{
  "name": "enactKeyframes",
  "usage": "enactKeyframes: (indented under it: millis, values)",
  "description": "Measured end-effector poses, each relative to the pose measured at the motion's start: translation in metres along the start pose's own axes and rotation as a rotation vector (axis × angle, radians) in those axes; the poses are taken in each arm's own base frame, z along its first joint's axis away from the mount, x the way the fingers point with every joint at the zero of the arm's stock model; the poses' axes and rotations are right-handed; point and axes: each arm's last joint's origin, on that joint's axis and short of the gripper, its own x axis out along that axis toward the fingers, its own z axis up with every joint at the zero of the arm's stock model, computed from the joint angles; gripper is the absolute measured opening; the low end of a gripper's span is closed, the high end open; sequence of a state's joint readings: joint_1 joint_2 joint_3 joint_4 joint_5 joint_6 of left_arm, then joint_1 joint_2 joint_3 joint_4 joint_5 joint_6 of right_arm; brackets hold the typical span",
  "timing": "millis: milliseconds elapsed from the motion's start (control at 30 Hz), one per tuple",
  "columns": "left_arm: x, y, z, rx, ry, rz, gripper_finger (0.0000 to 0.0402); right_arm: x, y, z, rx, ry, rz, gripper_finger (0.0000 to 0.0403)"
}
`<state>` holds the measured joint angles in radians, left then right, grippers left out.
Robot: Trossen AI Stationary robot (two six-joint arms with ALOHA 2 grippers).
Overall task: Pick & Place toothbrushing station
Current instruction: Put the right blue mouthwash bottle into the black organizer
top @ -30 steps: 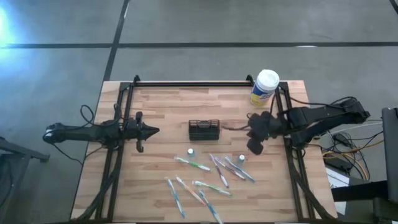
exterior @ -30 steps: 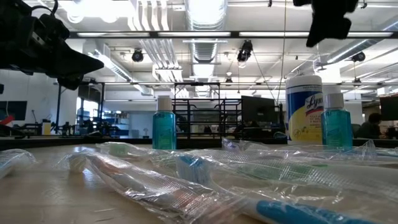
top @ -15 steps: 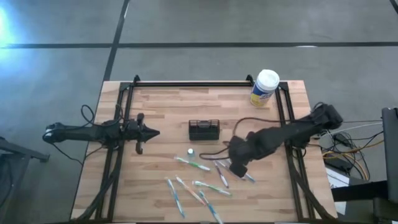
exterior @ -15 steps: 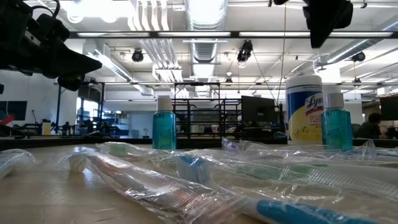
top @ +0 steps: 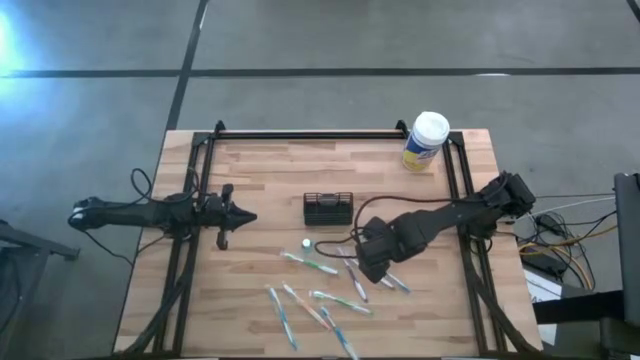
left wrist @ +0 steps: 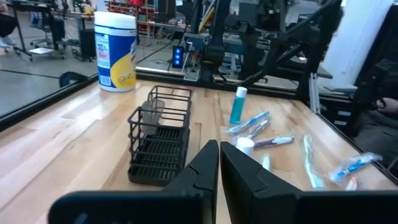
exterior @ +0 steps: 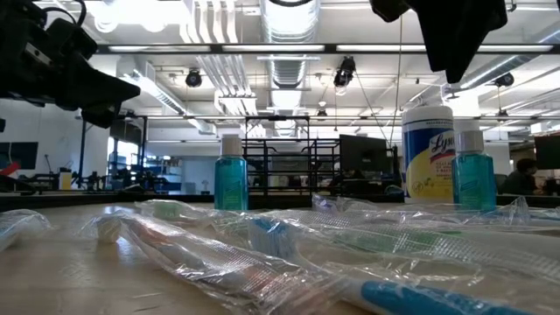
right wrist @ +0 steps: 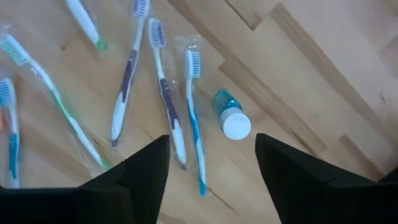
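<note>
Surface: your wooden desk (top: 260, 170) sits on a grey concrete floor, with black rails along its edges.
Right end effector (top: 368, 262): you have it over the near-right cluster of wrapped toothbrushes, fingers (right wrist: 140, 174) spread wide with nothing between them. Looking down past them, you see a small teal bottle with a white cap (right wrist: 231, 119) standing on the wood just beside the toothbrushes (right wrist: 194, 118).
Left end effector (top: 240, 212): you have it waiting at the left side of the desk, fingers (left wrist: 205, 171) pressed together and holding nothing, pointing toward the centre.
Toothbrushing station (top: 328, 208): your black wire-mesh holder stands upright near the middle of the desk, between the two end effectors and touched by neither.
Second bottle (top: 306, 244): it stands just in front of the holder.
More toothbrushes (top: 310, 264): they lie scattered toward the near edge.
Wipes canister (top: 426, 140): white lid, yellow label, at the far right corner, well apart from the holder.
</note>
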<state>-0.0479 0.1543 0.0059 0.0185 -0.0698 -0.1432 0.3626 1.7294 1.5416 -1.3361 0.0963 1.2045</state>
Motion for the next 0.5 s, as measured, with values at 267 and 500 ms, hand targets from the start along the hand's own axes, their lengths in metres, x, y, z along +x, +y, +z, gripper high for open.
enactKeyframes:
  millis: [267,500]
  values:
    - [0.000,0.000,-0.001,0.001,0.012,-0.010,0.0021,0.009,-0.002,-0.002,0.044,0.011,-0.033,0.0246]
    - [0.000,0.000,-0.001,0.002,0.011,-0.010,0.0021,0.028,-0.009,-0.006,0.044,0.030,-0.095,0.0238]
